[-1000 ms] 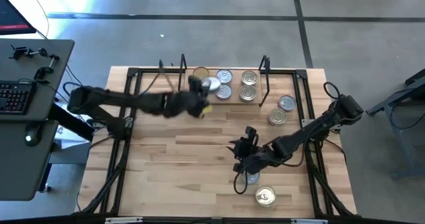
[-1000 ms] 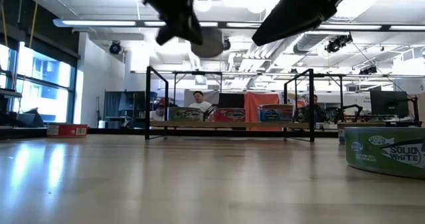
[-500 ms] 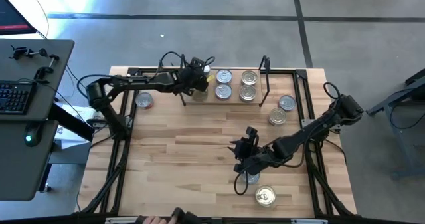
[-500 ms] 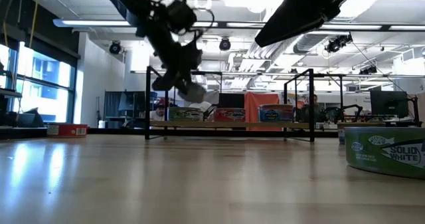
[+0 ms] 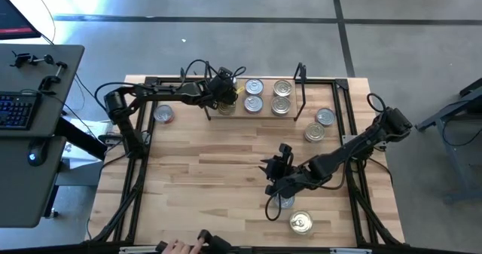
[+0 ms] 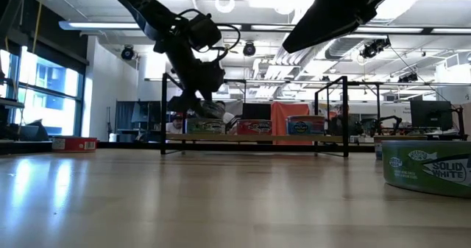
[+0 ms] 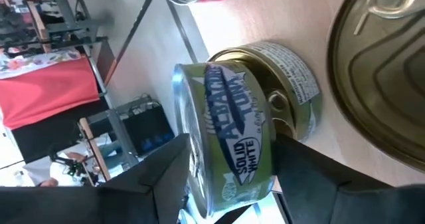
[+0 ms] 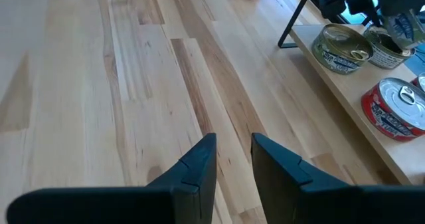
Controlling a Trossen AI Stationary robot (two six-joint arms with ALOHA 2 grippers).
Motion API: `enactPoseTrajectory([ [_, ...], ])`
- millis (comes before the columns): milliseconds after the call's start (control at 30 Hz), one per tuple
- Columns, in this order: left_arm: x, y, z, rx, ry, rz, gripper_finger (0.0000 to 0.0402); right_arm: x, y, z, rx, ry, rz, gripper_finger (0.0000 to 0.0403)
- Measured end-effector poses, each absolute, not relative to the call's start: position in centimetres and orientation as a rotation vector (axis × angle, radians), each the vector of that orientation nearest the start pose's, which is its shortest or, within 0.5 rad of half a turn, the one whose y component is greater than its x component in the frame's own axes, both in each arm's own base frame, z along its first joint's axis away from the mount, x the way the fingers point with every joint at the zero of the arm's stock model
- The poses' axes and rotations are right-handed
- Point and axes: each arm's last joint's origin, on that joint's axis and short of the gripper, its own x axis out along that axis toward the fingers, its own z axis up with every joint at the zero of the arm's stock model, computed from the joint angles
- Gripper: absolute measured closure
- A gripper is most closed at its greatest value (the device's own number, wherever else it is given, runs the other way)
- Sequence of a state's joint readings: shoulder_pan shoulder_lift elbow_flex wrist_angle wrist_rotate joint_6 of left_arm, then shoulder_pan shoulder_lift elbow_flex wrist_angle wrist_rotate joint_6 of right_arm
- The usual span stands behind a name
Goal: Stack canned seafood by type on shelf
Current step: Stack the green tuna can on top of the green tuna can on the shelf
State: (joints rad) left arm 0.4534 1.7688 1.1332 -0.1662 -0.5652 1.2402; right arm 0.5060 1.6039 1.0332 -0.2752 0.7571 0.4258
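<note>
Left wrist view, tuna tin [image 7: 232, 141] between left pincer [image 7: 229, 174] fingers, seemingly loosened.

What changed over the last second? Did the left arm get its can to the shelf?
The left gripper carried its green-labelled tuna can from near the shelf's front edge to the shelf end, lowering it tilted over a gold-lidded can there. The right gripper and the other cans stayed put.

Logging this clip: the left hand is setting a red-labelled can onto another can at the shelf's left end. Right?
Not quite. The can between the left hand's fingers has a green tuna label, not red, as the left wrist view shows. It is indeed over another can at the shelf's left end.
</note>
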Motion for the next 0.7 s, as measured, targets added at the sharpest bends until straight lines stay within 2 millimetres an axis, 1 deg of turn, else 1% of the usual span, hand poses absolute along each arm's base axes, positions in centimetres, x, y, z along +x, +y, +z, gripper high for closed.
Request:
enactPoseTrajectory([
  [333, 32.54, 17.54, 19.96, 1.166, 1.325, 0.269, 0.0174, 29.49, 14.07, 21.87, -0.101, 0.616, -0.369, 0.0319],
  [700, 32.61, 17.53, 19.99, 1.164, 1.308, 0.262, 0.0118, 29.47, 14.06, 21.86, -0.103, 0.617, -0.370, 0.0319],
])
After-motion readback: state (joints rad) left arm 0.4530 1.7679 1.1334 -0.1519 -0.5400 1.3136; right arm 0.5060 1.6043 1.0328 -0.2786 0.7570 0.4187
